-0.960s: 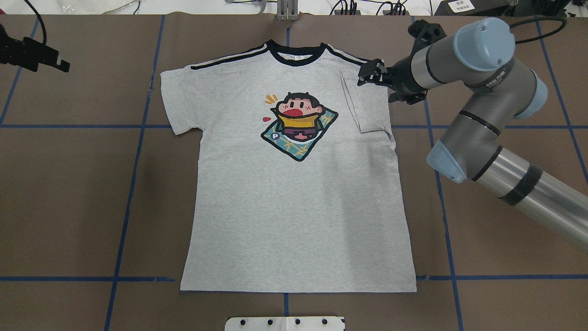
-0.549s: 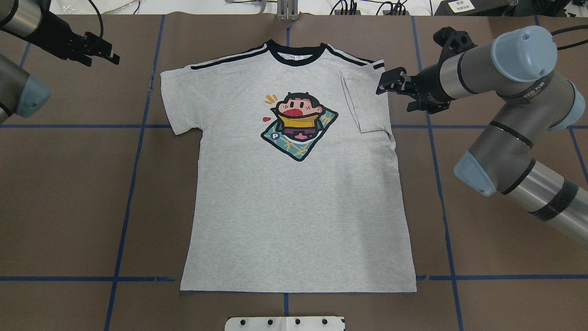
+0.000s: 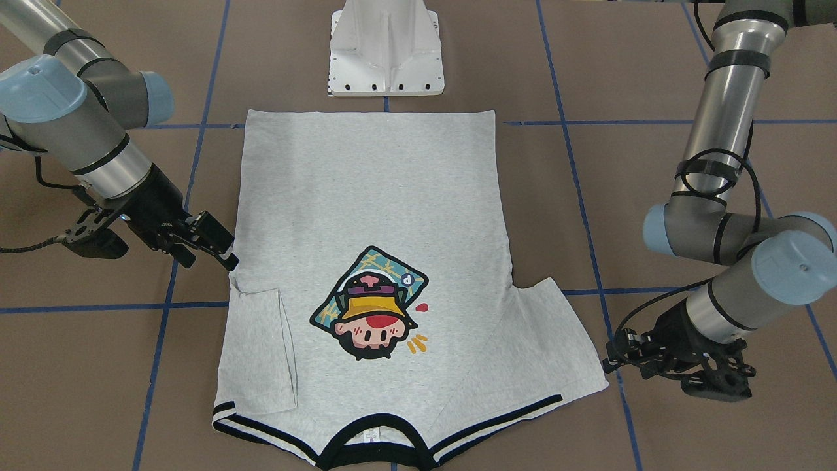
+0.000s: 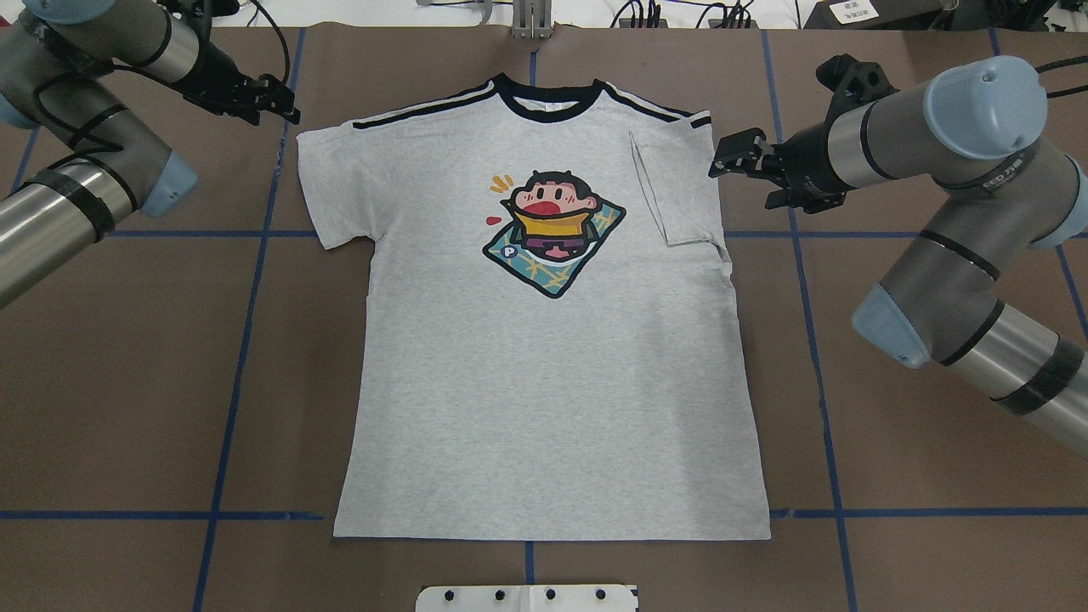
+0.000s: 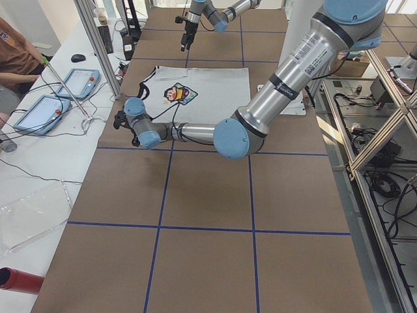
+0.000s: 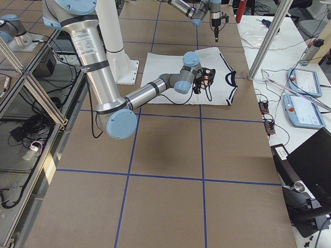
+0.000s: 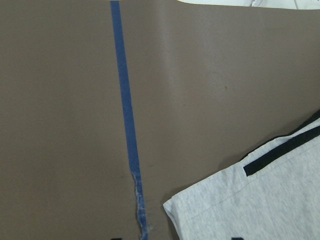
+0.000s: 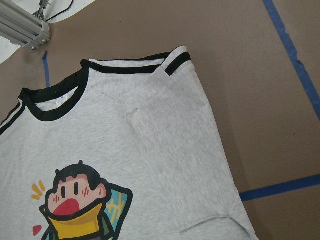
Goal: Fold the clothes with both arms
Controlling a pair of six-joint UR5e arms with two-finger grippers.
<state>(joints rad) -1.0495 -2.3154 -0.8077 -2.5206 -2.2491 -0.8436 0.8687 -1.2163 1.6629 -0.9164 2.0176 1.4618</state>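
The grey T-shirt (image 4: pixel 544 382) lies flat, print up, collar (image 4: pixel 548 106) at the far edge. The sleeve on my right (image 4: pixel 676 191) is folded in over the chest; it also shows in the right wrist view (image 8: pixel 175 150). The sleeve on my left (image 4: pixel 327 183) lies spread out. My right gripper (image 4: pixel 722 160) is open and empty, just off the folded edge; in the front view (image 3: pixel 216 245) it is beside the shirt's side. My left gripper (image 4: pixel 285 106) is open and empty, by that sleeve's shoulder corner (image 7: pixel 210 200), apart from the cloth.
Brown table cover with blue tape lines (image 4: pixel 246 340). The white pedestal base (image 3: pixel 386 52) stands at the shirt's hem side. A metal post (image 4: pixel 531 17) stands beyond the collar. Control pendants (image 5: pixel 78 81) and cables lie beyond the far table edge.
My right gripper has drawn back to the right, off the folded sleeve. My left arm has swung in from the far left to the shirt's left shoulder corner.
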